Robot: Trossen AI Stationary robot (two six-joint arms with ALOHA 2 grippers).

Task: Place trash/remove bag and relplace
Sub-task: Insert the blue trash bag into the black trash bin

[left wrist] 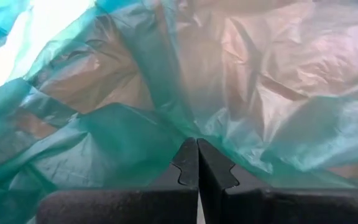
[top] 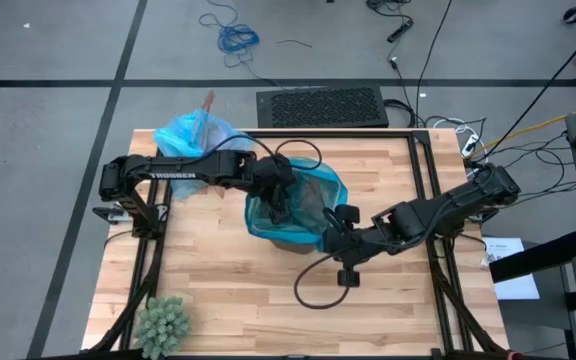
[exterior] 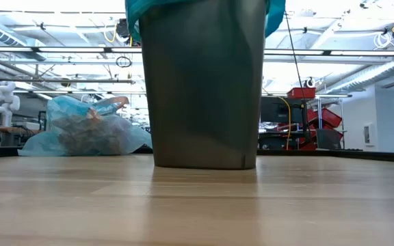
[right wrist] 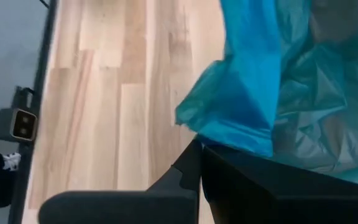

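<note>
While the high view lays out the whole table (top: 218, 290), only the low view shows the dark bin (exterior: 204, 89) as a tall wall standing on the wood, its top cut off by the frame. A teal-green liner (top: 298, 205) is draped over the bin's rim. The left gripper (top: 280, 200) reaches down inside that liner; its wrist view shows its fingers (left wrist: 188, 165) pressed together, with crumpled teal plastic just ahead of the tips, and whether any film is pinched between them cannot be made out. The right gripper (top: 336, 232) sits at the bin's near-right edge, fingers closed, a fold of liner (right wrist: 241, 106) hanging over them; an actual grip is unclear. The bag (top: 193, 135), light blue and bulging with brown trash (exterior: 87, 130), lies at the table's far-left corner, well apart from both grippers. A green spiky ball (top: 160, 322) rests at the near-left corner.
</note>
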